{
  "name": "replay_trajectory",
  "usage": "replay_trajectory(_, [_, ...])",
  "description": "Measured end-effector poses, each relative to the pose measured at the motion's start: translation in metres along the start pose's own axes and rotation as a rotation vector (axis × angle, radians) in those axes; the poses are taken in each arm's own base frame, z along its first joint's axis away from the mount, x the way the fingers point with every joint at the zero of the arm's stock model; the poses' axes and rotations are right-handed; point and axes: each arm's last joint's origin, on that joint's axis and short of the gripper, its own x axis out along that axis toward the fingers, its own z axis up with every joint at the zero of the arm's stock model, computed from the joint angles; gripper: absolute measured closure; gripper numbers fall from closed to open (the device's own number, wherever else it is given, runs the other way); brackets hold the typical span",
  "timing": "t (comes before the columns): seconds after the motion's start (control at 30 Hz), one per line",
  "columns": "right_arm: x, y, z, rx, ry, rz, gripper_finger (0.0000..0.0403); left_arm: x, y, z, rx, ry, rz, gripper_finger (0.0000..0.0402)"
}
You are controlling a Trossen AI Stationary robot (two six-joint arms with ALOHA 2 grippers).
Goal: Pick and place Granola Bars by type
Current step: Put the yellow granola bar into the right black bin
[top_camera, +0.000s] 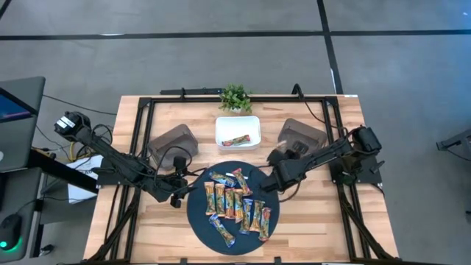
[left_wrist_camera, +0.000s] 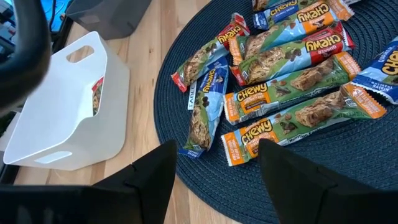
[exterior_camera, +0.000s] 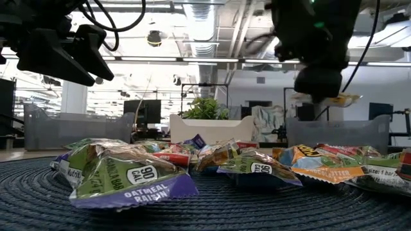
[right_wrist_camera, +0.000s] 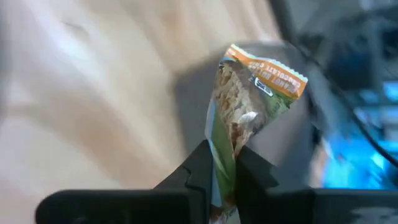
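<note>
Your right gripper (right_wrist_camera: 225,167) is clamped on one end of an orange-tipped bar (right_wrist_camera: 249,106), which sticks out past the fingers, lifted off the mat. From above, that gripper (top_camera: 271,182) hangs over the mat's (top_camera: 197,213) right rim, near the table's (top_camera: 346,147) middle. So the step in hand looks like the carry: one bar picked, not yet placed.

The rest of the bars (top_camera: 235,206) lie in a loose heap across the round dark mat at the table's front edge. One bar already lies in the white bin (top_camera: 238,133), just behind the mat toward the back edge. Two grey bins flank it, one left (top_camera: 173,141) and one right (top_camera: 302,133).

Next you need to settle which bin takes this type, bring the bar over it and let go low enough that it drops inside.

Your left gripper (top_camera: 175,190) waits with fingers about half open at the mat's left rim, holding nothing.

What is hard to tell: the held bar's full label, since only its upper end shows and the background is smeared. The grey bins' insides can't be read from above, so you can't tell what they hold. The plant (top_camera: 235,96) stands at the back edge
</note>
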Motion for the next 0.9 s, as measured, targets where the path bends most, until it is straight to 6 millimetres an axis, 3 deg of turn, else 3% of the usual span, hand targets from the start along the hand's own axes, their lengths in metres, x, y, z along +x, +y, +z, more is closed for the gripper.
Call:
replay_trajectory(0.53, [0.068,-0.038,0.003,-0.029,0.176,-0.266,0.0358,0.0,0.0,0.0,-0.008,0.0,0.001,0.0181])
replay_trajectory(0.73, [0.08,-0.045,0.005,-0.035,0.207,-0.268,0.0331,0.0,0.0,0.0,-0.014,0.0,0.001,0.0181])
replay_trajectory(0.9, [0.078,-0.055,0.007,0.011,0.199,-0.249,0.0278,0.0,0.0,0.0,-0.016,0.0,0.001,0.0181])
